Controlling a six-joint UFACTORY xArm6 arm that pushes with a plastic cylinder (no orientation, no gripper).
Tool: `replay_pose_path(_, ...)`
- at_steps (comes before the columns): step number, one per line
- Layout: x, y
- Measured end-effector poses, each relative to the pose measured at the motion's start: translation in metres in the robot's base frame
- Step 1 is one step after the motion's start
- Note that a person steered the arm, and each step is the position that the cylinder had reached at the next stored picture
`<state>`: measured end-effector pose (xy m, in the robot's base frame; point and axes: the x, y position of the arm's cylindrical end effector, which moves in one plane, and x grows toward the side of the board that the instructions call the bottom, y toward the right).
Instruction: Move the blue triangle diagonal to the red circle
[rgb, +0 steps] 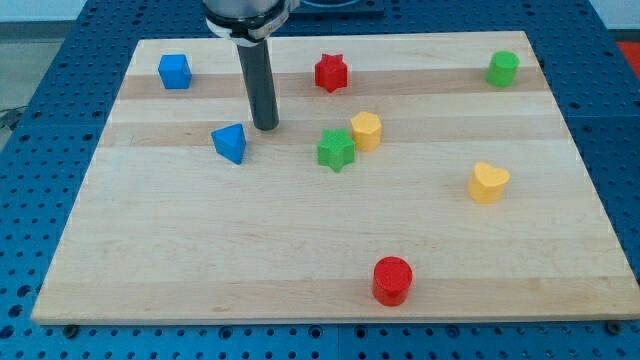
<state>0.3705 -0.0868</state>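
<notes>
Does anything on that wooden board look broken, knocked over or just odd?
Nothing stands out. The green star block and yellow hexagonal block touch; the other blocks sit apart, intact. My tip rests just right of the blue triangle block.

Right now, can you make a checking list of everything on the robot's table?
Surface: wooden board, lying flat on a blue perforated table.
Job's things: blue triangle at the view's left centre; red circle near the view's bottom edge, far from it.
Clutter: blue cube, red star, green cylinder, green star touching a yellow block, yellow heart.
Hand: none; my tip sits just right of and above the blue triangle, a small gap between.
Cables: a thin dark wire at the view's left edge, beside the blue table.
Surroundings: beyond the blue table, a grey area at the left and something red at the top right.
</notes>
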Motion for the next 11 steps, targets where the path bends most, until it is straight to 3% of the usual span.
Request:
replay_pose_path(4, 0.025, -0.077)
replay_pose_path(5, 0.010, -0.028)
replay_pose_path(6, 0.010, -0.025)
replay_pose_path(7, 0.017, -0.021)
replay_pose_path(8, 0.059, -0.021)
replay_pose_path(11, 0.062, 0.049)
